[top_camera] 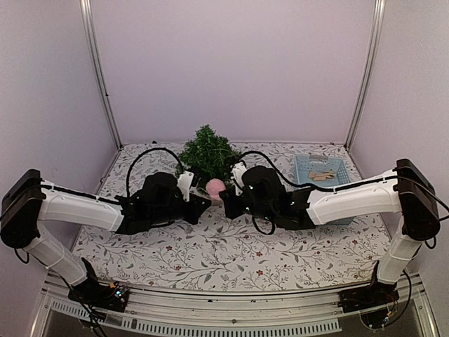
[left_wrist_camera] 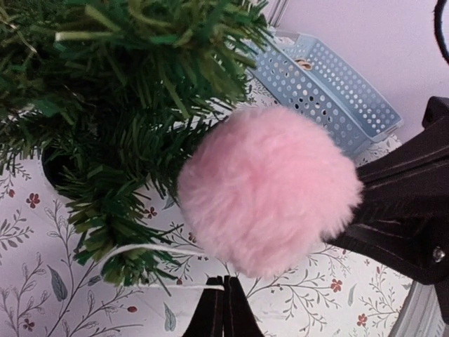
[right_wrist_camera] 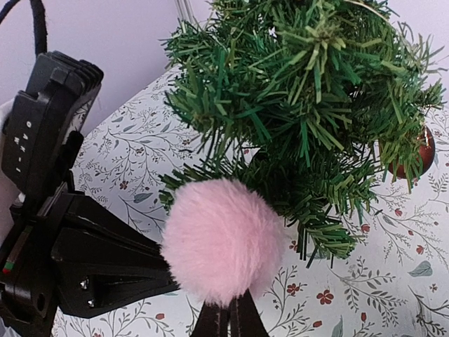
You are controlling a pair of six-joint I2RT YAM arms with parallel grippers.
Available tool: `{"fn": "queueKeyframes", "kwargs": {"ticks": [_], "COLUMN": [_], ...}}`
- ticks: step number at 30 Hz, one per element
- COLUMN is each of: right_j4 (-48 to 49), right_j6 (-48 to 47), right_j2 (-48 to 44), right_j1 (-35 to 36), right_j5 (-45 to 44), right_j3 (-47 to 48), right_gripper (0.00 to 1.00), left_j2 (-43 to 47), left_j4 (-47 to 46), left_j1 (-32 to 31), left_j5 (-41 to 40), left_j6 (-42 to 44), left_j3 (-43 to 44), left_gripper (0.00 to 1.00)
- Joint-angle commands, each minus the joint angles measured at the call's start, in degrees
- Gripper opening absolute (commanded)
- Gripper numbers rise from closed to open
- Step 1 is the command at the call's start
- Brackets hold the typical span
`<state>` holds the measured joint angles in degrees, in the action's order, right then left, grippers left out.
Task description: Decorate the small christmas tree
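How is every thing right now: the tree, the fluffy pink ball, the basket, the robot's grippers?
small christmas tree: standing upright.
red bauble: hanging on the tree.
pink pompom: held up at the low branches.
white string: slack loop, running into the left gripper.
left gripper: shut on the white string.
right gripper: shut, seemingly on the pink pompom.
blue basket: upright, pale things inside.

Robot lab booth, plain pale walls point(top_camera: 231, 63), aluminium frame posts point(top_camera: 99, 70), floral-cloth table point(top_camera: 231, 260), white robot arms point(top_camera: 77, 208) on front rail point(top_camera: 231, 309).
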<state>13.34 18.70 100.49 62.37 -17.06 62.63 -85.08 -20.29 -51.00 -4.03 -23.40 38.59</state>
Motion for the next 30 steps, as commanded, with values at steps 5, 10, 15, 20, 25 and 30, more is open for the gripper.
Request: {"fn": "queueKeyframes", "kwargs": {"ticks": [5,10,15,20,25,30], "right_j4": [0.19,0.03,-0.03,-0.24,-0.49,-0.68], "right_j6": [1.08,0.99,1.07,1.15,1.08,1.16], "right_j2": [1.37,1.63,1.73,1.73,1.95,2.0], "right_j1": [0.3,0.32,0.32,0.3,0.34,0.35], "right_j5": [-1.12,-1.01,-0.91,-1.13,-1.3,-1.55], "right_j3": [1.74,1.97,1.93,1.96,1.91,1.88], "right_gripper": [0.0,0.0,0.0,0.0,0.0,0.0], "left_j2": [2.99,4.61,5.51,5.6,6.28,7.25], "left_j4": [4.63,5.86,5.86,5.15,5.31,6.17], "left_j1": [1.38,3.44,5.11,6.75,7.69,8.98], "left_j5": [2.57,3.59,3.59,6.73,8.05,8.38], "left_j6": [-1.07,-3.69,-5.95,-7.93,-9.56,-11.11], "left_j3": [4.26,4.44,3.89,3.78,4.03,4.22], "left_gripper": [0.0,0.0,0.0,0.0,0.0,0.0]}}
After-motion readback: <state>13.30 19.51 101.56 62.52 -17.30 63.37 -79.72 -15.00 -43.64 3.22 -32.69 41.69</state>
